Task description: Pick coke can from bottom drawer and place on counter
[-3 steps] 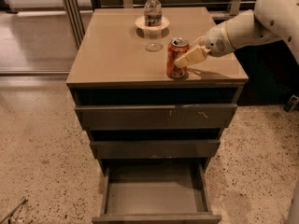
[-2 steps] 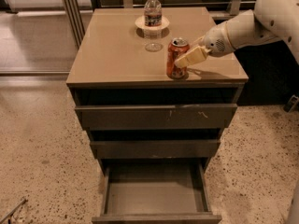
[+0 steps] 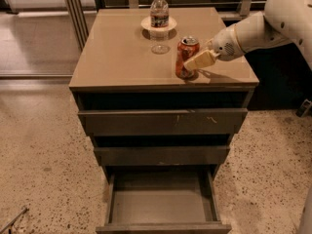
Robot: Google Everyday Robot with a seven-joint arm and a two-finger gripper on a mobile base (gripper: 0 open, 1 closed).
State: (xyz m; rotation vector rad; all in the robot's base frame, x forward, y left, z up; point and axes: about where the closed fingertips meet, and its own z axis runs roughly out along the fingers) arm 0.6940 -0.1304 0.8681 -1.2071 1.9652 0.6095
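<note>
The coke can (image 3: 185, 57) stands on the tan counter (image 3: 122, 52) near its front right edge, leaning slightly. My gripper (image 3: 195, 61) reaches in from the right at can height. One pale finger (image 3: 201, 60) reaches across the can's front from the right, and the other is hidden behind the can. The gripper is open around the can. The bottom drawer (image 3: 163, 204) is pulled open below, and its grey inside holds nothing.
A clear water bottle (image 3: 159, 9) stands on a small white plate (image 3: 158, 24) at the back of the counter. A stemmed glass (image 3: 159, 40) stands just in front of it, left of the can. The two upper drawers are slightly ajar. Speckled floor surrounds the cabinet.
</note>
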